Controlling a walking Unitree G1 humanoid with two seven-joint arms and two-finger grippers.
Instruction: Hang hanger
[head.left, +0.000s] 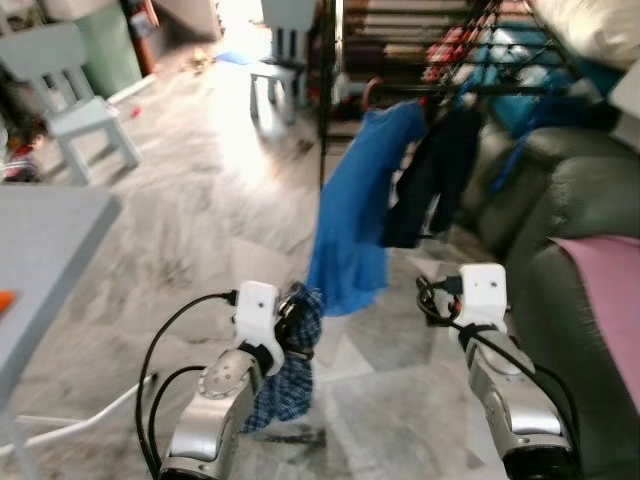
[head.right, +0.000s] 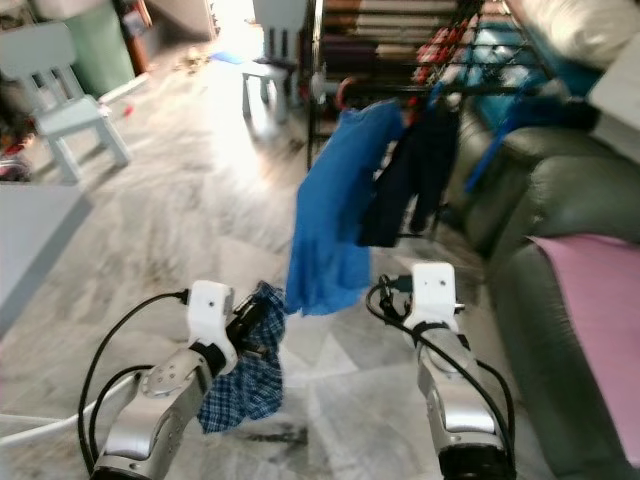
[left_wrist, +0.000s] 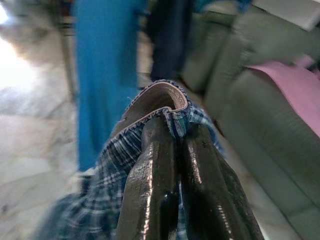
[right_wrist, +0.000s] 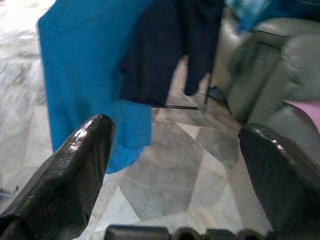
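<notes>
The plaid garment (left_wrist: 150, 125), soft checked cotton with a stitched collar edge, is pinched in the left claw (left_wrist: 175, 135) above the floor, short of the black wire drying rack (head.left: 480, 60). No hanger is clear; perhaps it is hidden inside. Limp cloth could slip or snag the blue shirt (head.left: 355, 210). Right claw (right_wrist: 175, 150) spread, empty.

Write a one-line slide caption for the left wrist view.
Left claw shut on a blue plaid garment, facing the hanging blue shirt and grey sofa.
</notes>
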